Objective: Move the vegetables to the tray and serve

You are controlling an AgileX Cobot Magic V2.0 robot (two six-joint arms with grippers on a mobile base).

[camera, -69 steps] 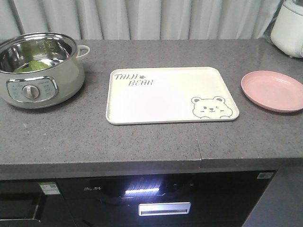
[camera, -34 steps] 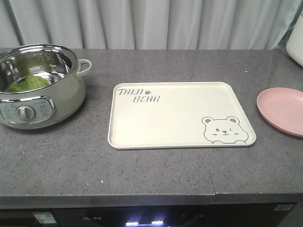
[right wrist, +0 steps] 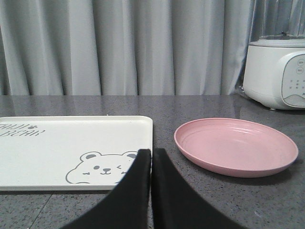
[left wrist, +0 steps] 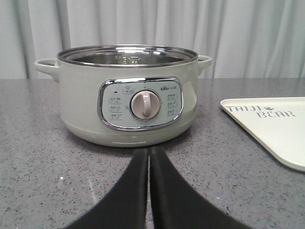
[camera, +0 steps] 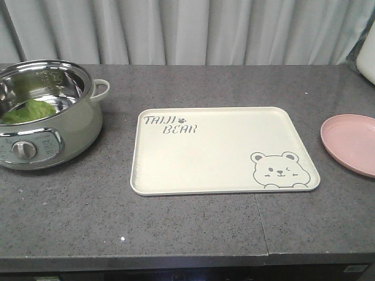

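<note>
**Front view, left edge.** An electric pot (camera: 53, 140) stands on the grey counter (camera: 88, 216). The lettuce leaf (camera: 29, 110) lies inside its steel bowl, low against the left side.

**Centre.** The tray (camera: 217, 158) lies flat and bare, with its bear drawing at the lower right corner.

**Right edge.** A pink plate (camera: 351, 143) sits apart from the tray. In the right wrist view a white appliance (right wrist: 279, 71) stands behind the plate, at upper right.

**Left wrist view, lower centre.** The left gripper (left wrist: 148, 155) has its fingers pressed together, with only a thin slit between them, and grasps nothing.

**Right wrist view, lower centre.** The right gripper (right wrist: 151, 153) is likewise clenched and empty. It points between the tray's right end and the plate.

**Step in hand (judgement).** The leaf is not yet fetched from the pot, and the left arm is the one facing the pot.
- The fingers should part before they cross the rim.
- The arm should clear the rim and descend from above, away from the steel wall.
- The grip is probably best taken on the pale rib or a thick fold, since a frilly edge may tear or slip.

**Leaf relative to fingers.** In the left wrist view the leaf is hidden behind the pot's front wall. It lies beyond the left fingertips, well apart, with the wall and its dial (left wrist: 144, 105) between them. From the right gripper it lies far to the left, across the whole tray.
</note>
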